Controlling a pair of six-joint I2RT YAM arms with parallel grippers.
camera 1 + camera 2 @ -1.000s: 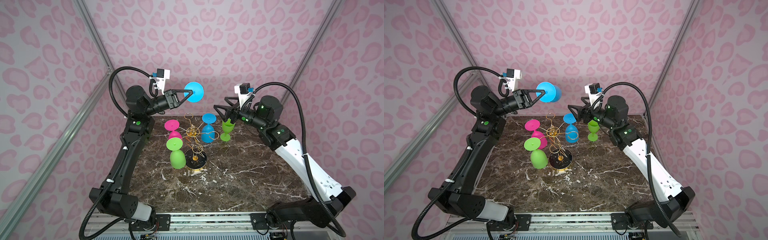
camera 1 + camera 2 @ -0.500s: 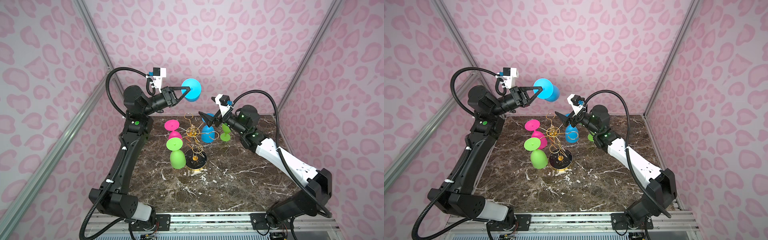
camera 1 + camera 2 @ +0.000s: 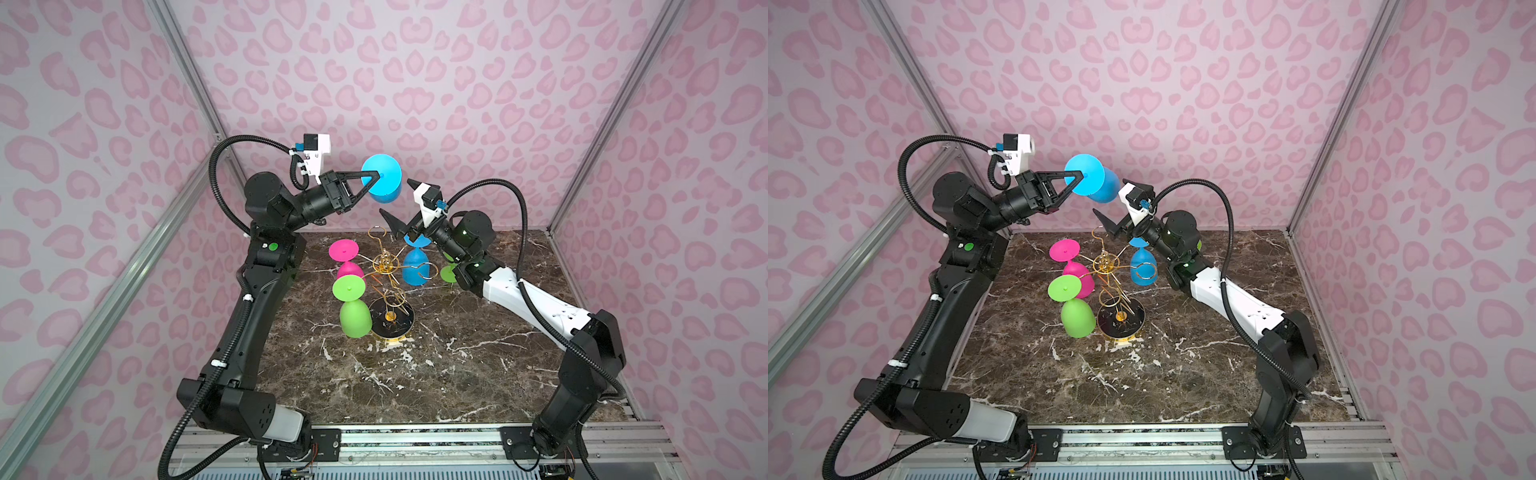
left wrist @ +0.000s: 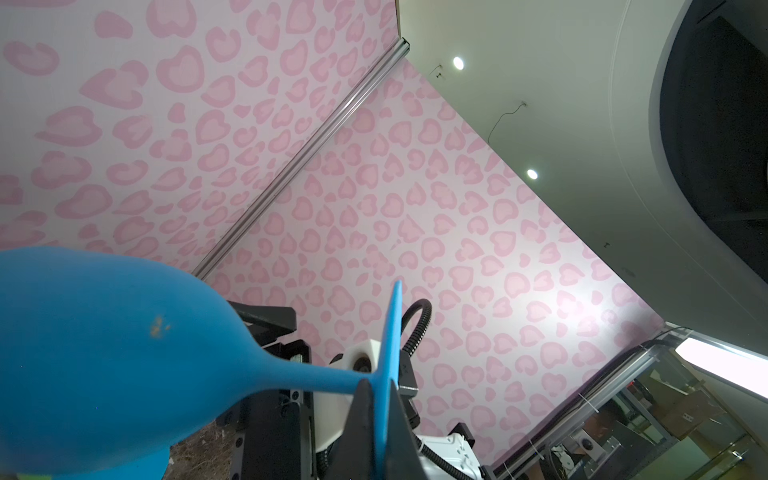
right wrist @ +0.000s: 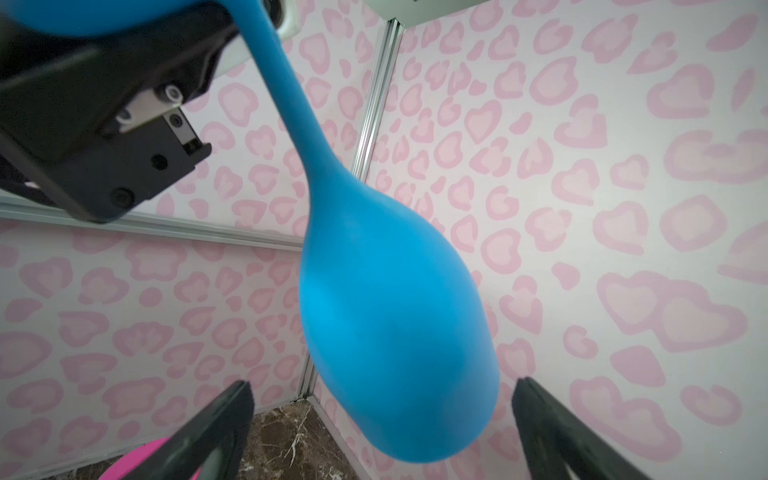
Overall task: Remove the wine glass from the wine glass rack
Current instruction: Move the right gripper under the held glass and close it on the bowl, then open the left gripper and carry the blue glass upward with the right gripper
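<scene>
The blue wine glass is off the wine glass rack and up in the air, at about 12 o'clock from the rack's gold hub in both top views, well above the table. The left pincer holds it: its jaws are clamped shut on the thin foot right by the stem, coming in from 9 o'clock. In the left wrist view the thin blue foot stands edge-on between the black fingertips. The bowl stretches away from the grip. In a top view the glass lies tilted, foot toward 10 o'clock and bowl toward 4 o'clock.

The right pincer stands wide and holds nothing. It sits at about 4 o'clock from the glass, with one finger beside the bowl and the other below it. In the right wrist view the bowl hangs between the two fingers, with a gap showing on each side, narrower on one side.

The rack stands on its round black base near the middle of the table. A pink glass hangs from it at 9 o'clock of the hub, a green glass at 7 o'clock and a second blue glass at 3 o'clock. Another green glass shows partly behind the right arm.
</scene>
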